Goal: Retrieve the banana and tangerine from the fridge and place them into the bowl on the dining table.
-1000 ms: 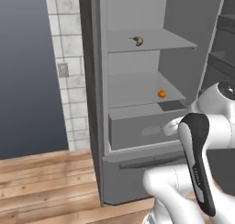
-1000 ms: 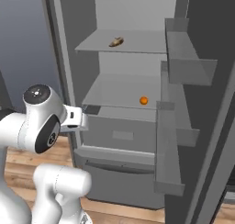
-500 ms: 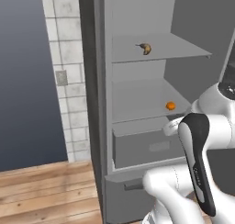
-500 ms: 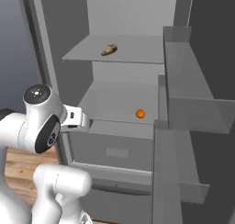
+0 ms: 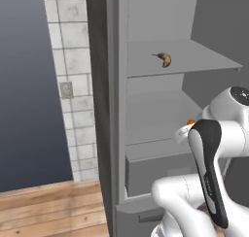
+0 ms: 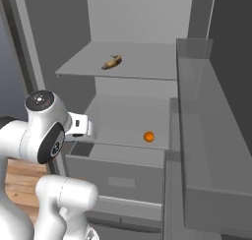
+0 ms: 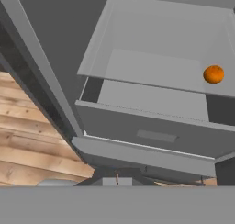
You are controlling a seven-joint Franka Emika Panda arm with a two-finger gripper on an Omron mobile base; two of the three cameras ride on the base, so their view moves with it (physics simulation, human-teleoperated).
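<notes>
The fridge [image 6: 133, 17] stands open, and both fruits are seen still inside it: the banana [image 6: 111, 62] lies on the upper shelf [image 6: 88, 67], towards its front, and the tangerine [image 6: 148, 136] rests on the lower shelf [image 6: 113, 131], near its front edge and just above the drawer [image 6: 118, 175]. In the hand view the tangerine [image 7: 213, 74] is placed to the upper right, well off the line along which the hand looks, while the drawer front fills the middle. The gripper [image 7: 117, 179] is carried with its jaws together and nothing between them; the bowl and the dining table cannot be placed from these pictures. The step in hand is judged to be the approach for the first pick, nothing having been fetched yet. For that to be done well, the jaws should be parted before the shelf is entered, and the hand should be turned until the chosen fruit sits centred between the tips. The tangerine, being round, is likely to roll if nudged, so it would best be straddled evenly and closed on gently across its middle. Clearance should be kept from the shelf lip, the drawer front and the door bins [image 6: 216, 135] at the right, since the space between the shelves looks tight for the wrist.
</notes>
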